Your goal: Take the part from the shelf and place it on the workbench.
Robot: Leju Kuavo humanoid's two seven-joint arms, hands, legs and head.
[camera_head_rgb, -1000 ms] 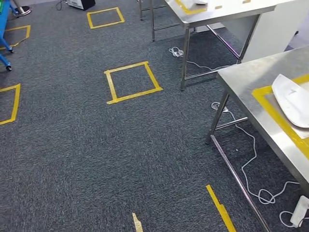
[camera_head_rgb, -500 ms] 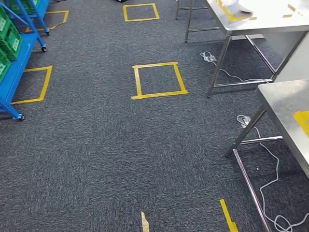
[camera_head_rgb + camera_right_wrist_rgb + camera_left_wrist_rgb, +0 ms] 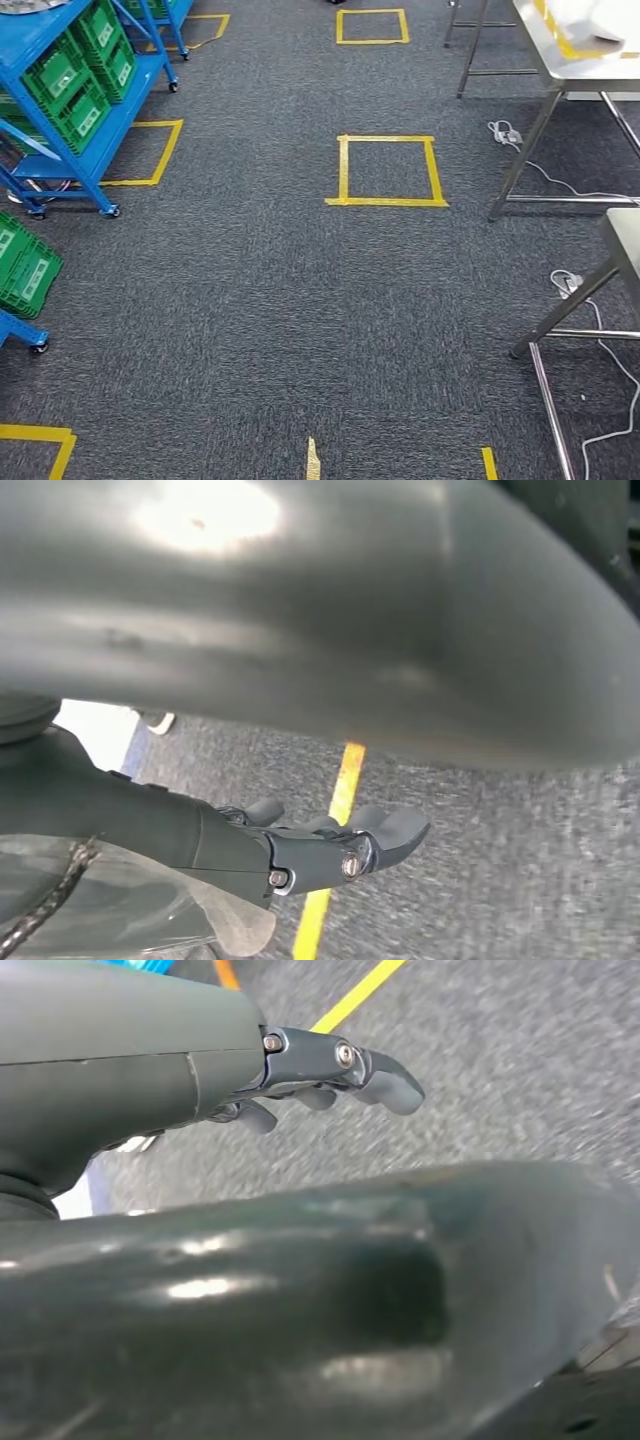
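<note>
**Looking Down an Aisle Between Shelf and Workbench**

Facing grey carpet, with a yellow tape square (image 3: 343,170) at 12 o'clock. Showing a blue wheeled shelf (image 3: 90,150) at 10 o'clock, loaded with green crates (image 3: 64,85). Catching a steel workbench (image 3: 573,72) at 1 o'clock, a white part (image 3: 585,18) lying on it inside yellow tape. Trailing white cable (image 3: 562,185) under the bench legs. Hanging the left hand (image 3: 332,1065) over the carpet, fingers straight and slightly apart, holding nothing. Hanging the right hand (image 3: 332,845) the same way near a yellow floor line, likewise empty.
</note>
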